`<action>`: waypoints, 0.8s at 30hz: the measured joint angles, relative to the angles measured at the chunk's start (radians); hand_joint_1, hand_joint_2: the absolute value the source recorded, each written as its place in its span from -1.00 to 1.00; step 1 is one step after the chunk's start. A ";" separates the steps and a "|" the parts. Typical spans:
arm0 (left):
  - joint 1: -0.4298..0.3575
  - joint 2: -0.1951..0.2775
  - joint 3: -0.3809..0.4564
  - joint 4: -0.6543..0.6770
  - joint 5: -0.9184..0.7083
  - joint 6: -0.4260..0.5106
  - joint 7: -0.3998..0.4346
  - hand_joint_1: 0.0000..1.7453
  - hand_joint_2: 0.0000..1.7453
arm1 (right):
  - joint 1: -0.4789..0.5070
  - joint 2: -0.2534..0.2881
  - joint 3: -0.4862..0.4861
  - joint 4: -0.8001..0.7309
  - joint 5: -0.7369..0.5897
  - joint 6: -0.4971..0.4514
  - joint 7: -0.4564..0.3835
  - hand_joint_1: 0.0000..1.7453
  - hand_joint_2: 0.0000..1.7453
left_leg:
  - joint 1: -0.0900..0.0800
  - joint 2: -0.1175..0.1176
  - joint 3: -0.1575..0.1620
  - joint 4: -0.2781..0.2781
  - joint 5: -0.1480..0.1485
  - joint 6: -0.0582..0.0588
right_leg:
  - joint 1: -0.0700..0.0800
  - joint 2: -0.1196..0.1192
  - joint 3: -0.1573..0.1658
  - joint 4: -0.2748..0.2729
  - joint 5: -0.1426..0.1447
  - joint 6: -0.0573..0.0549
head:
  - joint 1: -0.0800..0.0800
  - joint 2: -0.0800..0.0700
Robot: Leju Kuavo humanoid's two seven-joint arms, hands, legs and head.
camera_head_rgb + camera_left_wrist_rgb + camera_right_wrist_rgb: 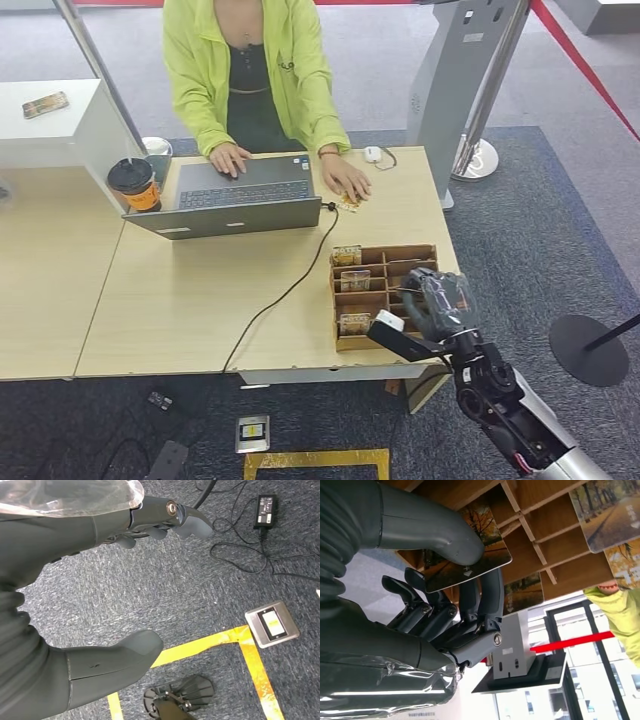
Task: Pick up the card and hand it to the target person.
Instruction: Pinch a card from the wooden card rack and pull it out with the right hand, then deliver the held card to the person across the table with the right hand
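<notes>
Right hand (444, 605) pinches the card (471, 555) between thumb and fingers (491, 595) at the rack (381, 290). Pickup appears underway; handover to the person (256, 70) remains. Left hand (75, 605) hangs released.

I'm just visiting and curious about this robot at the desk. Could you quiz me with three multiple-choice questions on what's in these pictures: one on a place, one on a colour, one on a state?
1. Where does the wooden organizer stand?
A. On the floor
B. On the desk's near right part
C. On the laptop

2. What colour is the person's jacket?
A. Yellow-green
B. Blue
C. Black

3. What is the right hand doing?
A. Hanging with nothing in it
B. Pressing laptop keys
C. Pinching a card at the organizer

Answers:
1 B, the head view shows it on the desk, right of the laptop cable.
2 A, the sleeves are bright yellow-green.
3 C, in the right wrist view thumb and fingers clamp a card with an autumn picture.
</notes>
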 joint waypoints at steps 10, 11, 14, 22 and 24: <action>0.004 0.002 0.000 0.000 0.010 0.000 -0.001 -1.00 1.00 | 0.025 -0.050 -0.030 -0.213 -0.050 0.088 0.012 1.00 1.00 | 0.000 0.000 0.000 0.000 0.000 0.000 | 0.000 0.000 0.000 0.000 0.000 0.000 | 0.000 0.000; 0.004 0.002 0.000 0.000 0.011 0.000 -0.001 -1.00 1.00 | 0.025 -0.057 -0.033 -0.240 -0.051 0.099 0.014 1.00 1.00 | 0.000 0.000 0.000 0.000 0.000 0.000 | 0.000 0.000 0.000 0.000 0.000 0.000 | 0.000 0.000; 0.004 0.004 0.000 0.000 0.013 0.000 -0.002 -1.00 1.00 | 0.020 -0.083 -0.043 -0.332 -0.045 0.144 0.023 1.00 1.00 | 0.000 0.000 0.000 0.000 0.000 0.000 | 0.000 0.000 0.000 0.000 0.000 0.000 | 0.000 0.000; 0.003 0.004 0.000 0.000 0.009 0.001 -0.001 -1.00 1.00 | -0.089 -0.135 -0.074 -0.540 -0.070 0.226 0.032 1.00 1.00 | 0.000 0.000 0.000 0.000 0.000 0.000 | 0.000 0.000 0.000 0.000 0.000 0.000 | 0.000 0.000; -0.001 0.003 -0.002 0.000 0.000 -0.002 0.004 -1.00 1.00 | -0.142 -0.137 -0.072 -0.552 -0.072 0.242 0.023 1.00 1.00 | 0.000 0.001 0.000 0.000 0.000 0.000 | 0.000 0.001 0.000 0.000 0.001 0.000 | 0.000 0.000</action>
